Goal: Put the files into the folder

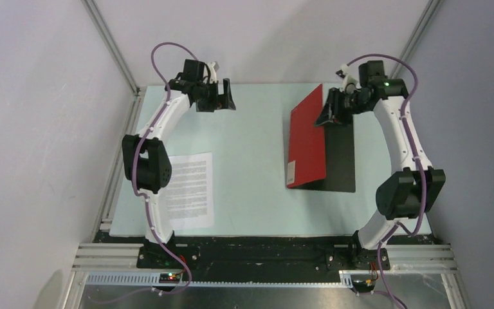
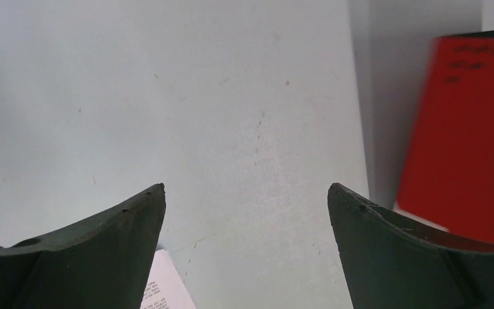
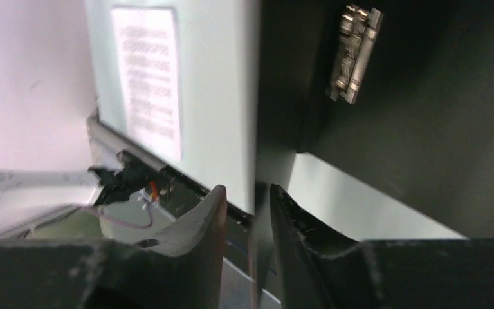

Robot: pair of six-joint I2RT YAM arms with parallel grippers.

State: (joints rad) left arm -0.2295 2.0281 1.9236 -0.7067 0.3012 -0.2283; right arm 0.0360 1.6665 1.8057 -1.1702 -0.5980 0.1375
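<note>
The files (image 1: 190,190) lie as a white printed stack at the table's near left, partly under the left arm. The folder stands half open at the right: its red cover (image 1: 307,141) is raised on a slant over the black inside (image 1: 341,158). My right gripper (image 1: 329,112) is opening at the cover's far edge; the right wrist view shows the cover (image 3: 267,129) edge-on between the jaws (image 3: 247,190), with the metal clip (image 3: 354,55) and the distant files (image 3: 148,77). My left gripper (image 1: 222,103) is open and empty above the far table, as its wrist view (image 2: 246,193) shows.
The pale green table (image 1: 251,129) is boxed in by white walls with aluminium frame rails along the left and near edges. In the left wrist view the red cover (image 2: 466,135) shows at right and a corner of paper (image 2: 164,286) at the bottom.
</note>
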